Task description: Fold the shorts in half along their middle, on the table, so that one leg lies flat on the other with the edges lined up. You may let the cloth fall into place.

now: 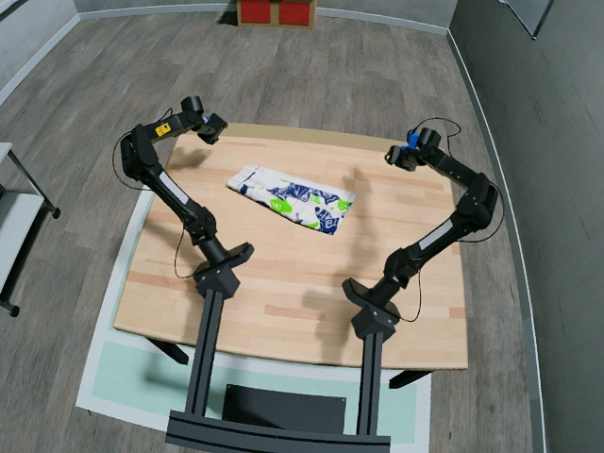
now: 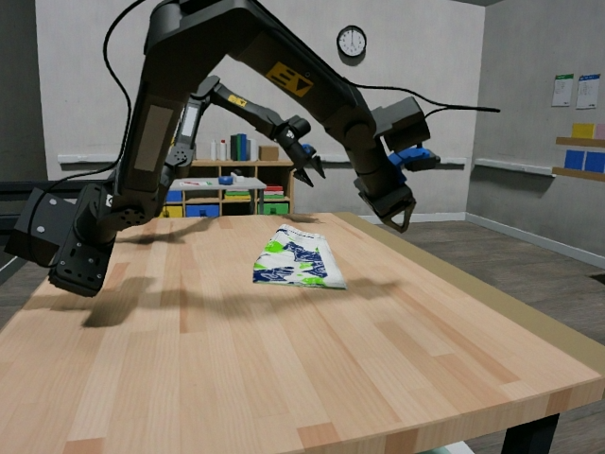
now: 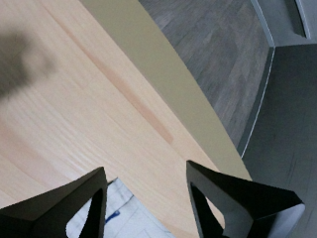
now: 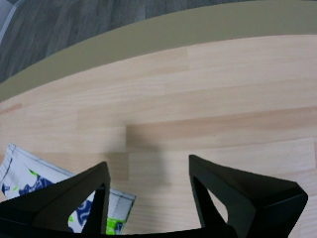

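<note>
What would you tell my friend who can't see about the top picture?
White shorts with blue and green patches lie folded into a narrow shape on a wooden table. Two black robot arms reach over it, their open grippers away from the cloth.

shorts (image 1: 293, 198) (image 2: 298, 261) (image 3: 126, 213) (image 4: 45, 183): we see white cloth with navy and bright green patches | state: we see them folded into one long panel, a plain white strip along one long edge | pose: flat, slightly aslant, waistband end narrower than hem end | place: on the tabletop
</note>
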